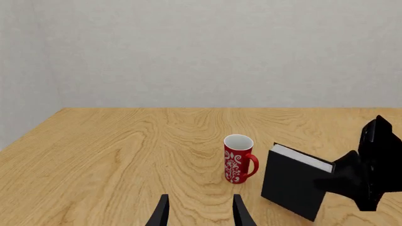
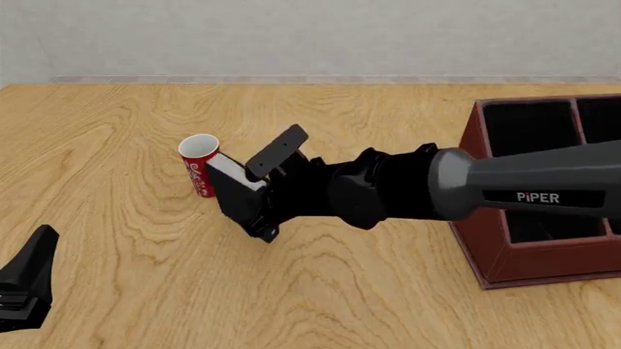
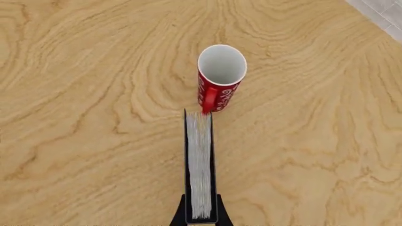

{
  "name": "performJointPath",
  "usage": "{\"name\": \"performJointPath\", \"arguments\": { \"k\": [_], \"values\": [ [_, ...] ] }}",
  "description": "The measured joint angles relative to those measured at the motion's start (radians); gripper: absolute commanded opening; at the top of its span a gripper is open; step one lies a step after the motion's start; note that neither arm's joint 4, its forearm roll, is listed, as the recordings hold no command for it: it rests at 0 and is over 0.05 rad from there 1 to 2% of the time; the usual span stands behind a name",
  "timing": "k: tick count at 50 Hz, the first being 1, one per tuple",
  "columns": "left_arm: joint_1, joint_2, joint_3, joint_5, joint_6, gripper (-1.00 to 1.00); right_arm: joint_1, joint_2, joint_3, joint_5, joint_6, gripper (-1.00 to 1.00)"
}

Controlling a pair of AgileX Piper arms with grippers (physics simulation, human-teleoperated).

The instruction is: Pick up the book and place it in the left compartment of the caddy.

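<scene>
Book is found clamped between the fingers of our right gripper, which reaches in from the right across the wooden table. Our right wrist view confirms the grasp: both fingers press the black covers on either side, with the white page edge facing the camera and running straight away from it. In our left wrist view the book stands on its edge but tilted, one lower corner nearer the table than the other; we cannot tell whether that corner touches the wood.

Just beside the far end of the book stands a red-and-white mug, upright, its open mouth facing up. Seen from our right wrist, the mug has its handle turned toward the book, and handle and book edge appear to meet or nearly meet; we cannot tell which.

At the right side of the table sits the caddy, well apart from the book, with the right arm passing across its middle. Its left compartment, long and black-lined, shows nothing inside where visible.

Our left gripper rests low at the near left of the table, holding nothing, its fingers parted and well clear of mug and book.
</scene>
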Motion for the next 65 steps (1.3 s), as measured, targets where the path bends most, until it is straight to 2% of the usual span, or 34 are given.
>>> {"name": "performJointPath", "arguments": {
  "k": [18,34,51,65],
  "values": [
    [0.0,0.0,0.0,0.0,0.0,1.0,-0.064,-0.168,0.022,0.073,-0.057,-1.0],
    [0.0,0.0,0.0,0.0,0.0,1.0,-0.142,-0.361,0.044,0.181,-0.042,-1.0],
    [0.0,0.0,0.0,0.0,0.0,1.0,-0.23,-0.609,0.063,0.299,-0.057,-1.0],
    [0.0,0.0,0.0,0.0,0.0,1.0,-0.344,-0.763,0.024,0.425,-0.05,-1.0]
  ]
}}
